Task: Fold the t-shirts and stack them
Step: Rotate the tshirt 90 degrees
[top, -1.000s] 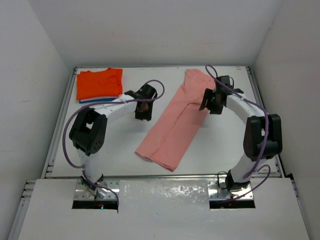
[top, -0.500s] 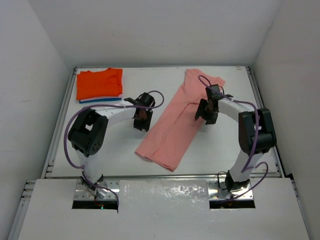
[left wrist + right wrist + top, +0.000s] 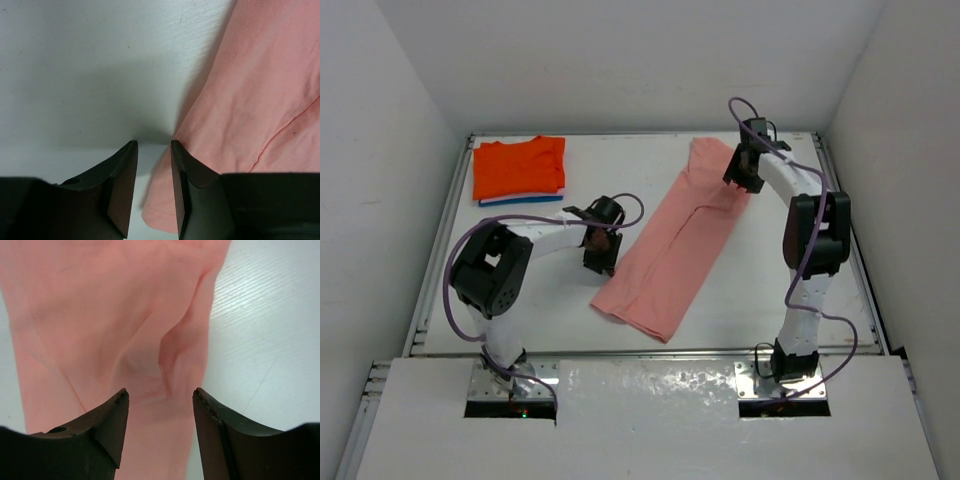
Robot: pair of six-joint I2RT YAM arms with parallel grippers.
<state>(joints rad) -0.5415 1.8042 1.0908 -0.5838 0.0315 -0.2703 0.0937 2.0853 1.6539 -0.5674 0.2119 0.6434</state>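
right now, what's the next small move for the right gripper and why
Probably lower the right gripper and close it on the far end of the pink t-shirt. Its jaws stand open above that cloth, holding nothing, the left gripper is open at the shirt's left edge, and the long strip needs a crosswise fold.

Right gripper (image 3: 738, 180) swung from mid-shirt out to far sleeve end of pale pink t-shirt (image 3: 670, 245), jaws slightly narrower, left gripper (image 3: 601, 262) shifted nearer, now at shirt's left edge.
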